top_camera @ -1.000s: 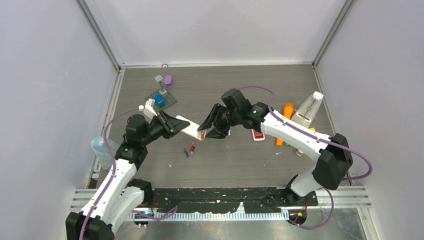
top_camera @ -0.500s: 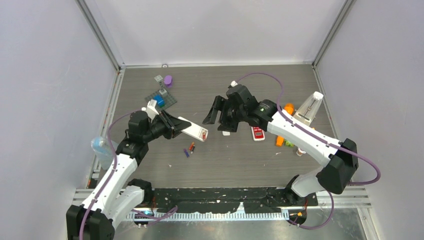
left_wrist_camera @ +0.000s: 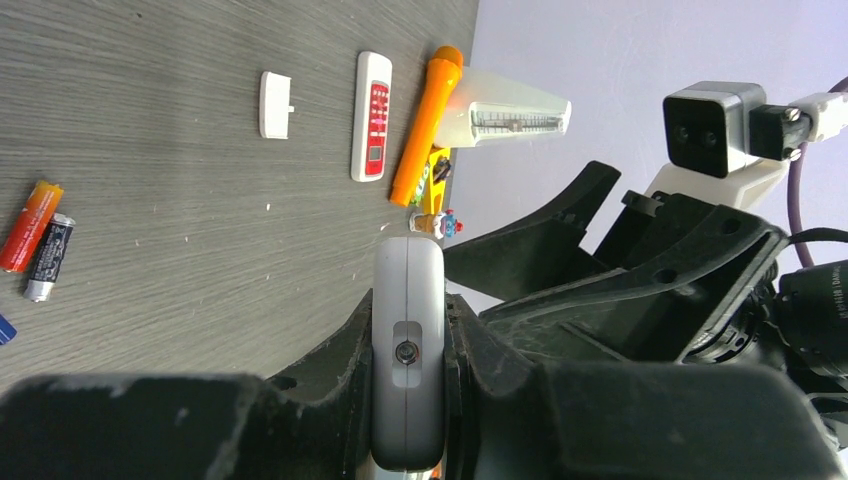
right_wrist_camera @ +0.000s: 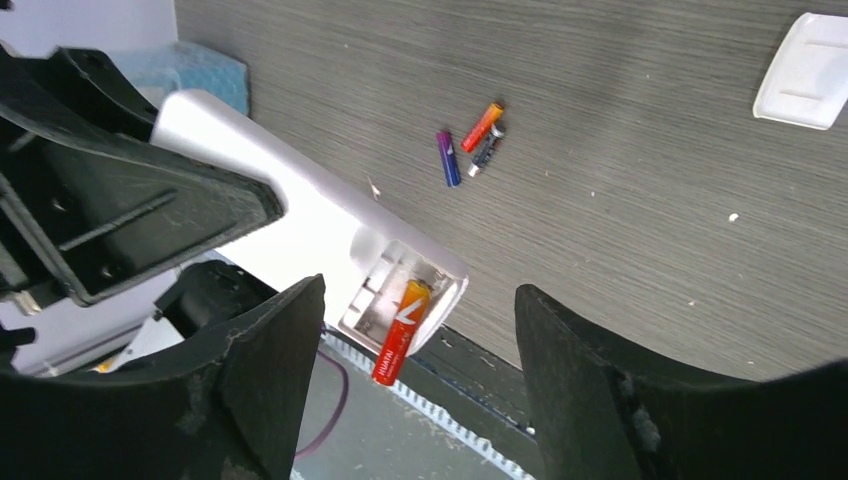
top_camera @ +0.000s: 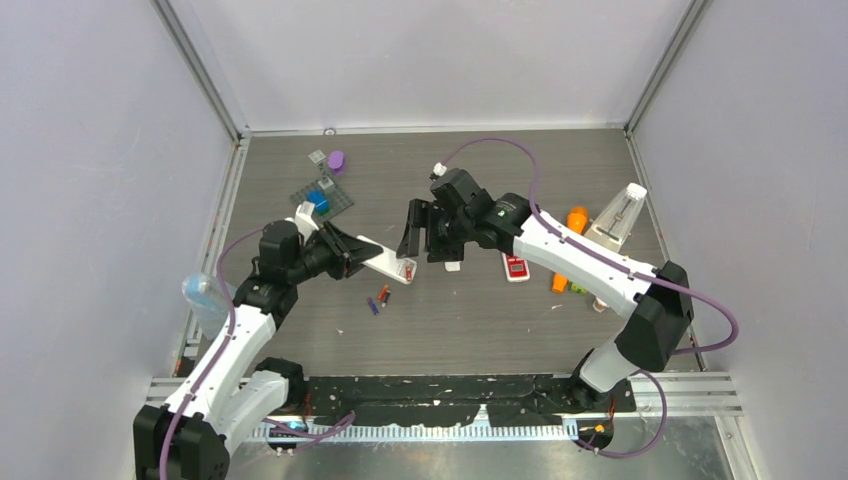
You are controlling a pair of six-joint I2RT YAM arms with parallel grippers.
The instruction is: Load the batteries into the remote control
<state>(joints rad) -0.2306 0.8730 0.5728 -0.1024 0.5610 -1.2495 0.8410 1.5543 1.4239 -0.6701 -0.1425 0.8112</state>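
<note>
Smooth white remote (right_wrist_camera: 300, 210) — cylindrical orange battery (right_wrist_camera: 400, 332) protruding.

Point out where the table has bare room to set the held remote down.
Bare: the near strip of table, closer to the arms than the loose batteries and the red-and-white remote; also the far strip between the purple piece and the white wedge. Crowded: the right side around the orange stick.
</note>
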